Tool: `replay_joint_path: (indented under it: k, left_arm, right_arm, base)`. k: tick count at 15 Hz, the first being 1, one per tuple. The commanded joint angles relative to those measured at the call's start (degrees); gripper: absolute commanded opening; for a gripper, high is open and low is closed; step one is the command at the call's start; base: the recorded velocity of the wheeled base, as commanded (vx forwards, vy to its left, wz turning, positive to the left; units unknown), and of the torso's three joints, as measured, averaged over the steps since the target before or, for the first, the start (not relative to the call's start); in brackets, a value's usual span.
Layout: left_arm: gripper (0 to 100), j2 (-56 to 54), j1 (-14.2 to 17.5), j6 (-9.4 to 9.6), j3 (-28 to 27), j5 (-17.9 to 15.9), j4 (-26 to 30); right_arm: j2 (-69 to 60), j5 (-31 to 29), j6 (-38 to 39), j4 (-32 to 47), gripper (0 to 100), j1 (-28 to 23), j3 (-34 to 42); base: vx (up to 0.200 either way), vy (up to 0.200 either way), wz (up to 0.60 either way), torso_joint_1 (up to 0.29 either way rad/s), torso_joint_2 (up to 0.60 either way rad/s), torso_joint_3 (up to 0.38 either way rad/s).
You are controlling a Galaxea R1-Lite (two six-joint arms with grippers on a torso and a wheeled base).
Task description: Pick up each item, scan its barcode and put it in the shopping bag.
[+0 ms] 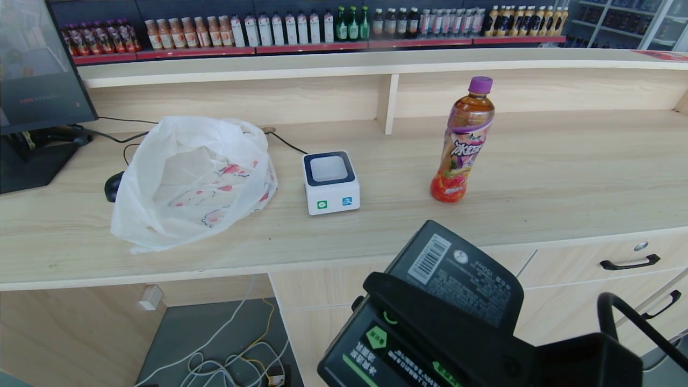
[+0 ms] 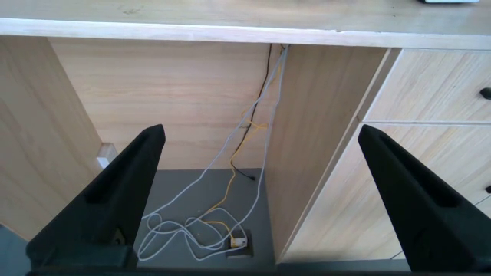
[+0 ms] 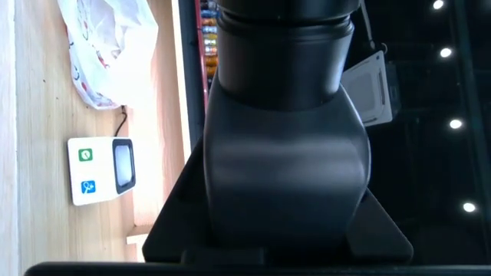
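My right gripper [image 1: 430,322] is shut on a black bottle [image 1: 457,279], held low in front of the counter edge with its barcode label facing up. In the right wrist view the black bottle [image 3: 284,153] sits close before the camera. The white scanner [image 1: 330,181] stands mid-counter, and the scanner [image 3: 103,170] lies beyond the held bottle. An open white shopping bag [image 1: 188,180] lies to the scanner's left. A tea bottle with a purple cap [image 1: 463,142] stands upright to its right. My left gripper [image 2: 261,134] is open and empty in front of the counter.
A monitor [image 1: 37,64] and a black mouse [image 1: 113,185] sit at the counter's left end. A raised wooden shelf [image 1: 387,97] runs along the back. Drawers with black handles [image 1: 629,263] front the counter at right. Loose cables [image 2: 207,230] lie on the floor.
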Motion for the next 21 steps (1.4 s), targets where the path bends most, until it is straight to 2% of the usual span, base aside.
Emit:
replay_joint_path:
  k: [1,6,8,12,17,21]
  left_arm:
    - [100,0.1,0.0,0.0,0.0,0.0,0.0]
    - [100,0.1,0.0,0.0,0.0,0.0,0.0]
    - [100,0.1,0.0,0.0,0.0,0.0,0.0]
    - [100,0.1,0.0,0.0,0.0,0.0,0.0]
    - [100,0.1,0.0,0.0,0.0,0.0,0.0]
    - [100,0.1,0.0,0.0,0.0,0.0,0.0]
  right_arm:
    - [0.0,0.0,-0.1,-0.1,0,0.0,0.0]
    - [0.0,0.0,0.5,-0.1,0,-0.1,0.1]
    - [0.1,0.0,2.8,-0.1,0,0.0,0.4]
    - [-0.5,0.0,22.8,-0.1,0,-0.1,3.8]
    - [0.0,0.0,36.6,-0.1,0,-0.8,5.1]
    - [3.6,0.1,62.1,-0.1,0,-1.2,5.8]
  base:
    - [0.0,0.0,0.0,0.0,0.0,0.0]
    - [0.0,0.0,0.0,0.0,0.0,0.0]
    - [0.0,0.0,0.0,0.0,0.0,0.0]
    - [0.0,0.0,0.0,0.0,0.0,0.0]
    - [0.0,0.0,0.0,0.0,0.0,0.0]
    - [0.0,0.0,0.0,0.0,0.0,0.0]
